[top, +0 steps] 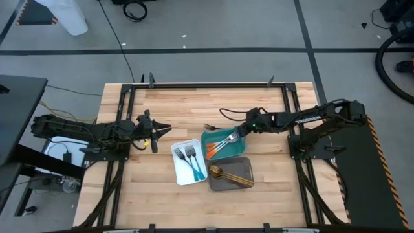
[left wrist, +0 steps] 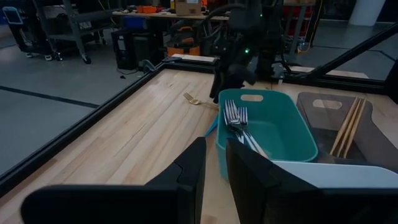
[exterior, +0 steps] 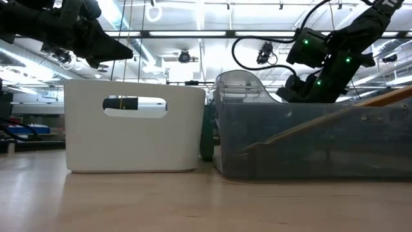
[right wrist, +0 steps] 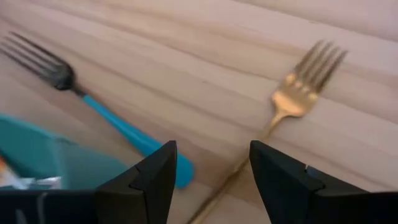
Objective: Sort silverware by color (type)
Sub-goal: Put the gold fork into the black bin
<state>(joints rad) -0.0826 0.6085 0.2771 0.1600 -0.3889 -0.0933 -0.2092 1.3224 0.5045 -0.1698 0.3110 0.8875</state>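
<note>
My right gripper (top: 240, 131) (right wrist: 213, 168) is open and empty, hovering over the table by the teal tray's far edge. Below it a gold fork (right wrist: 305, 87) (top: 209, 126) and a blue-handled fork (right wrist: 93, 99) lie flat on the wood. Orange-handled forks (top: 220, 145) lie in the teal tray (top: 240, 150), teal-handled forks (top: 189, 158) lie in the white tray (top: 178, 169), and gold utensils (top: 226, 173) lie in the grey tray (top: 244, 169). My left gripper (top: 167, 129) (left wrist: 215, 168) waits left of the white tray, its fingers close together and holding nothing.
The three trays stand together in the middle of the table. A black frame (top: 129, 87) runs around the wooden top. Bare wood lies at the far side and near the front edge.
</note>
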